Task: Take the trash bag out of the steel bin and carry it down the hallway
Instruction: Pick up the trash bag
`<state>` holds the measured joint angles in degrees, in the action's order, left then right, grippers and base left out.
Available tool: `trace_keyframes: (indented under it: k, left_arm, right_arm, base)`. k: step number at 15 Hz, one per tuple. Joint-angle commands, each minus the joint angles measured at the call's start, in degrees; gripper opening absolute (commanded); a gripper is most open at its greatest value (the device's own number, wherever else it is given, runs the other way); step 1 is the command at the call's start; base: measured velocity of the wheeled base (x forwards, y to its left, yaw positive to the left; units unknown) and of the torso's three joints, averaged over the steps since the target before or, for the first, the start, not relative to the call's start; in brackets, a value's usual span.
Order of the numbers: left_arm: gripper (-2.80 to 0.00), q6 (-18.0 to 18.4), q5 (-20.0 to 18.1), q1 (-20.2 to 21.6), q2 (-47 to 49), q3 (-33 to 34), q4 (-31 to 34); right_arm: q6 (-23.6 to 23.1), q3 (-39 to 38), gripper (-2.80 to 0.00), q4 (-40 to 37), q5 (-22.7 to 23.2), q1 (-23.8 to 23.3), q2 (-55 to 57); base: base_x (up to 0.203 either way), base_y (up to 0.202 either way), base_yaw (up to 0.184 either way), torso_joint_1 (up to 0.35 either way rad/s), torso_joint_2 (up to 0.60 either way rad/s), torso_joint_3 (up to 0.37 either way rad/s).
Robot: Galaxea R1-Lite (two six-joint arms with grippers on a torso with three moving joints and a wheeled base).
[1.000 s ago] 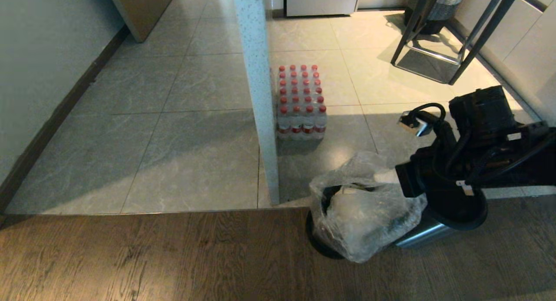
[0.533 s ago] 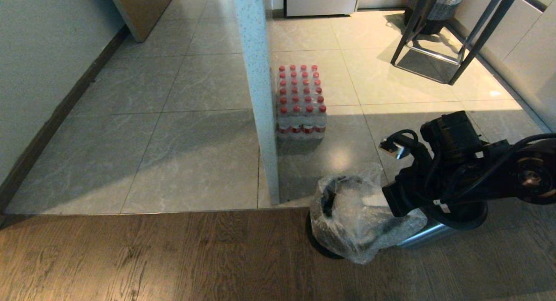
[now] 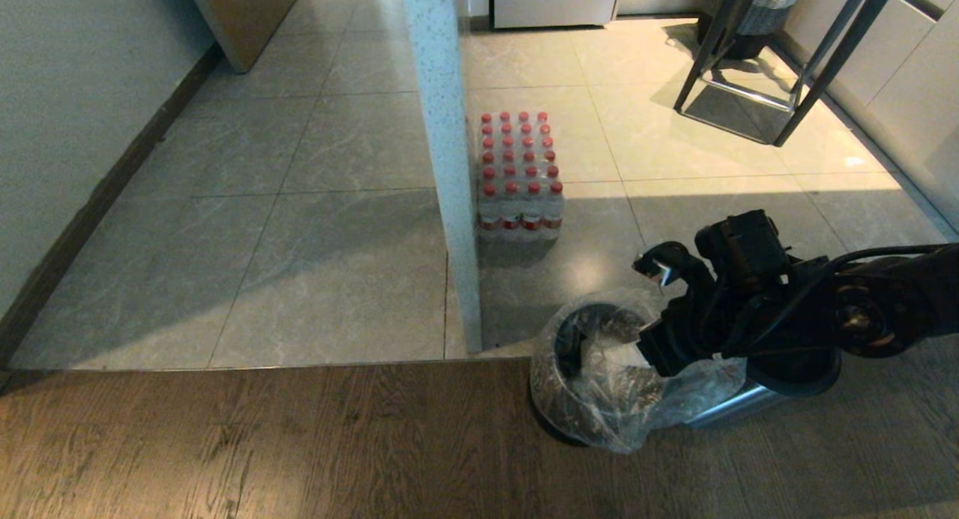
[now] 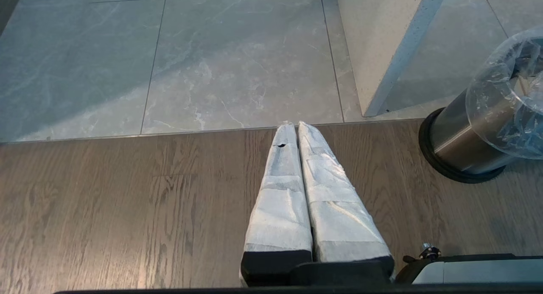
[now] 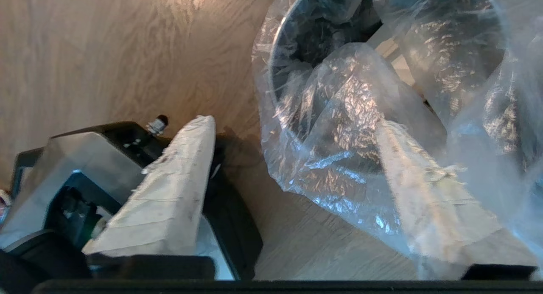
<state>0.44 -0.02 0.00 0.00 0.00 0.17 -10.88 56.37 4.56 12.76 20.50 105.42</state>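
right claw (image 5: 292, 154): spread, one finger under bag (image 3: 629, 384) film, at bin (image 3: 730, 407) mouth | left claw (image 4: 292, 124): pressed together, over wood floor (image 3: 262, 444)

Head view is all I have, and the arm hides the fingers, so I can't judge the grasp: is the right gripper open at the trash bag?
Observer: Yes, the right gripper is open, fingers spread wide in its wrist view.
Operator: Is the bag between them?
Observer: One finger shows through the clear film of the trash bag; the other is outside it, over the wooden floor.
Operator: And the left gripper?
Observer: The left gripper is shut, above the wooden floor, off to the side of the steel bin.
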Motion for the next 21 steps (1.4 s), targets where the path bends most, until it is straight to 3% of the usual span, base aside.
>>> trace_keyframes:
  k: [1, 3, 7, 10, 21]
  left_arm:
    - [-2.8, 0.0, 0.02, 0.0, 0.0, 0.0, 0.01]
    - [-2.8, 0.0, 0.02, 0.0, 0.0, 0.0, 0.01]
    - [-2.8, 0.0, 0.02, 0.0, 0.0, 0.0, 0.01]
    - [-2.8, 0.0, 0.02, 0.0, 0.0, 0.0, 0.01]
    - [-2.8, 0.0, 0.02, 0.0, 0.0, 0.0, 0.01]
  right_arm:
    - [-1.51, 0.04, 0.0, 0.31, -0.09, 0.06, 2.96]
    - [-5.46, 0.23, 0.0, 1.53, -1.2, -0.09, 4.96]
    - [-7.19, 0.85, 0.0, 2.92, -4.02, -1.39, 6.93]
    - [-13.91, 0.73, 0.0, 2.95, -4.63, -3.67, 8.92]
    - [-14.81, 7.11, 0.0, 6.32, -5.15, -2.8, 21.31]
  base:
    - [0.0, 0.0, 0.0, 0.0, 0.0, 0.0]
    - [0.0, 0.0, 0.0, 0.0, 0.0, 0.0]
    - [0.0, 0.0, 0.0, 0.0, 0.0, 0.0]
    - [0.0, 0.0, 0.0, 0.0, 0.0, 0.0]
    - [0.0, 0.0, 0.0, 0.0, 0.0, 0.0]
